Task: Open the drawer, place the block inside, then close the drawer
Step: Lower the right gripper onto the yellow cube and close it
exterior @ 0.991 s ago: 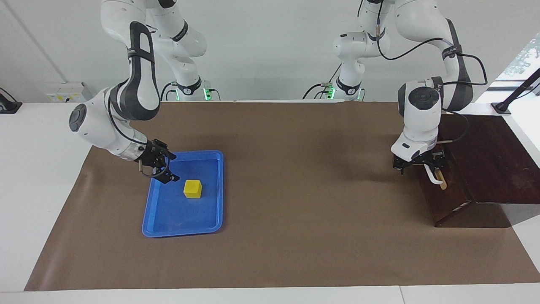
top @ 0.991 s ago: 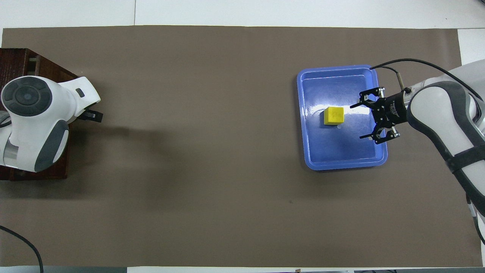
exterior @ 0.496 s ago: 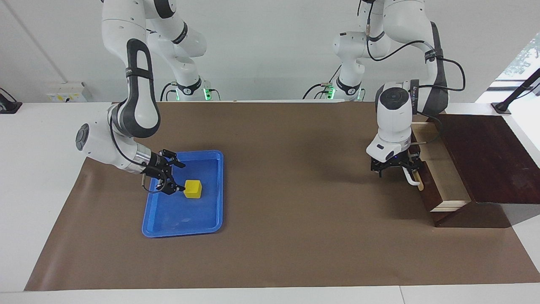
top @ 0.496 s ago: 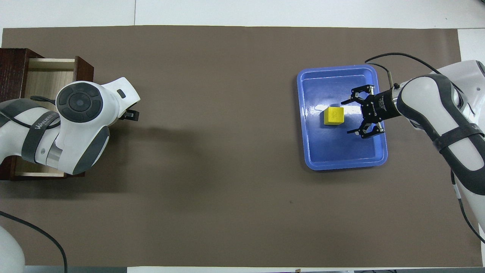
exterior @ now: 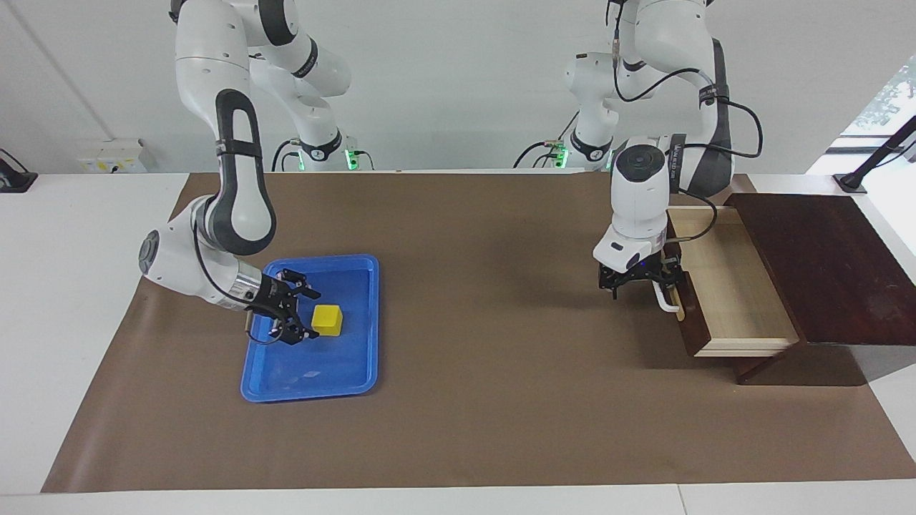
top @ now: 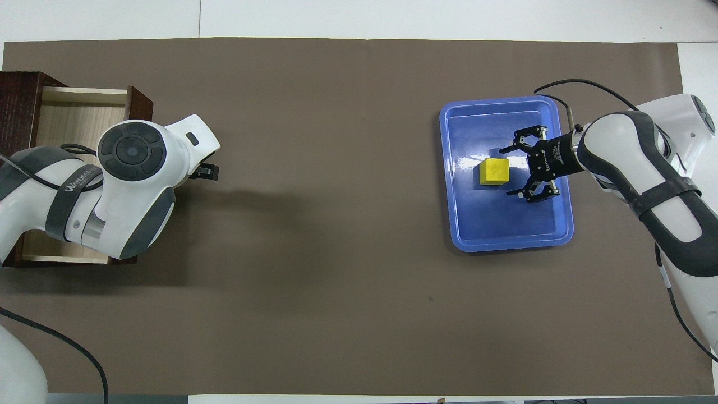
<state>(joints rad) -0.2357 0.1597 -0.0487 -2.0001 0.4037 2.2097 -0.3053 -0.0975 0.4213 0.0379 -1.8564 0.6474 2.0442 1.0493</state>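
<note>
1. While the drawer [exterior: 723, 286] stands pulled well out of its cabinet [exterior: 823, 265] at the left arm's end of the surface [exterior: 501, 400], its pale inside bare, the left gripper [exterior: 639, 285] sits right at the white handle [exterior: 669, 304] on the drawer front, fingers spread; whether it touches the handle I cannot tell.
2. Over at the right arm's end, the block [exterior: 328, 320] rests inside the blue tray [exterior: 361, 357], untouched.
3. The right gripper [exterior: 295, 315] is down low in the tray, just beside the block, fingers spread wide and facing it from the side. Nothing is pinched yet.
4. The step in hand, by my reading, is the grab. To do it well, slide in level so one finger passes each flat side of the cube, and do not nudge it with a fingertip on the way.
5. Centre the block between the fingers before closing, or it may twist or skid across the slick tray floor.
6. Keep the fingertips just off the tray floor and clear of the rim; scraping could drag the tray along.
7. Squeeze squarely on opposite faces, then lift straight up before heading for the drawer.
8. The left arm would do well to keep the drawer open and its opening unblocked.
</note>
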